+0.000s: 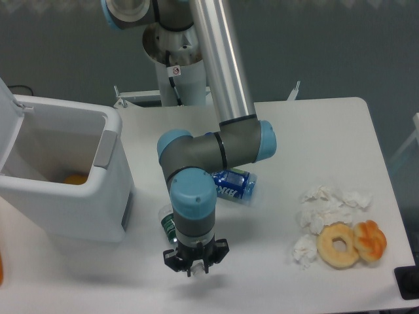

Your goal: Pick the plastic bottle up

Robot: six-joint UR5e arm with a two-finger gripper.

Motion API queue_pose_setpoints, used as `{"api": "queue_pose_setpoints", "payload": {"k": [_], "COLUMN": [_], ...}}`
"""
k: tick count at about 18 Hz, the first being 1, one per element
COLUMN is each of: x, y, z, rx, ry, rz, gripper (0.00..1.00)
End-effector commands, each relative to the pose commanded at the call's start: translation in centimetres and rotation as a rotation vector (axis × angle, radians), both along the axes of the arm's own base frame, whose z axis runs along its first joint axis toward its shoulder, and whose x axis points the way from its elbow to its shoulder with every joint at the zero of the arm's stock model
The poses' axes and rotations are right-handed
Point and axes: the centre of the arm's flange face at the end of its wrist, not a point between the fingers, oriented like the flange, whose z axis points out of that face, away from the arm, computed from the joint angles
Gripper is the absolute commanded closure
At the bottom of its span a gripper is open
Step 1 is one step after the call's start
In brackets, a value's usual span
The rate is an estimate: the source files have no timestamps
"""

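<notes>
Plastic bottle just behind hand

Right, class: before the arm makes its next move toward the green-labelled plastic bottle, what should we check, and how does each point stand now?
1. Target identified: plastic bottle with the green label lies beside the white bin: ok.
2. Bottle fully visible: mostly hidden behind the arm's wrist: not ok.
3. Gripper around the bottle: it sits nearer the camera, a small white object between the fingers: not ok.
4. Gripper open enough: cannot tell.
5. Blue-labelled bottle apart from the target: ok.
6. Tissues and doughnuts away from the target: ok.
</notes>
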Motion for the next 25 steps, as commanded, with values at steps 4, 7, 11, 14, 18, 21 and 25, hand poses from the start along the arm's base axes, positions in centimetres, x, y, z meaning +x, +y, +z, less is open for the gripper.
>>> {"api": "queue_pose_setpoints", "payload": {"k": [4, 7, 11, 14, 18, 21, 25], "x": [-1.3, -1.3, -1.1, -0.8, -0.4, -0.4, -0.2], "y": [-2.4, -3.4, -4.3, -4.9, -5.6, -5.5, -5.6], "z": [5.6, 8.7, 10.2, 10.4, 11.4, 11.6, 11.1], "rx": [0.025, 0.029, -0.024, -0.047, -0.047, -0.045, -0.050], "ry": [0.097, 0.163, 0.237, 0.257, 0.276, 0.279, 0.271], "rz": [-0.129, -0.231, -0.343, -0.393, -0.425, -0.434, -0.437], "gripper": [0.61, 0.63, 0.64, 0.64, 0.64, 0.64, 0.64]}}
